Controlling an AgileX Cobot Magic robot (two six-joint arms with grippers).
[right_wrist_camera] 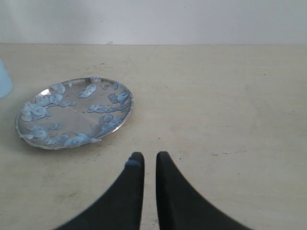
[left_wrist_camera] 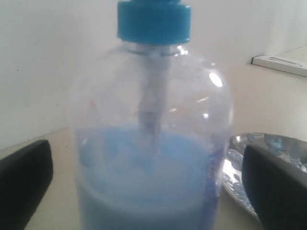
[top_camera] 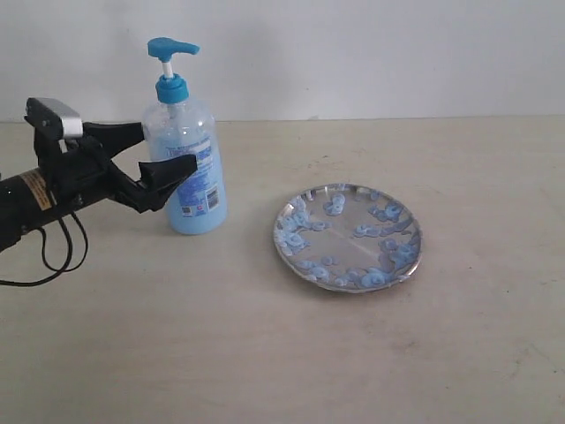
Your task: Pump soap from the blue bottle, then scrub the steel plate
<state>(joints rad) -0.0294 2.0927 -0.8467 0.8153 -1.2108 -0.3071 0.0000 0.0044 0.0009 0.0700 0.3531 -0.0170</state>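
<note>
The blue bottle (top_camera: 187, 168) stands upright on the table, left of the steel plate (top_camera: 349, 288). Light blue soap (top_camera: 196, 216) fills its lower part, under a blue pump head (top_camera: 170, 49). My left gripper (top_camera: 168, 146) is open and straddles the bottle at mid height, one finger (top_camera: 172, 170) in front and one behind. In the left wrist view the bottle (left_wrist_camera: 151, 143) fills the space between the fingers (left_wrist_camera: 24, 187), with a gap on each side. The plate (right_wrist_camera: 72, 115), dotted with pale blue blobs, lies beyond my right gripper (right_wrist_camera: 149, 160), which is shut on nothing above bare table.
A pale wall runs behind the beige table (top_camera: 265, 353). The left arm's black cable (top_camera: 62, 256) loops down at the left edge. A white flat object (left_wrist_camera: 280, 63) lies at the far side in the left wrist view. The right arm is outside the exterior view.
</note>
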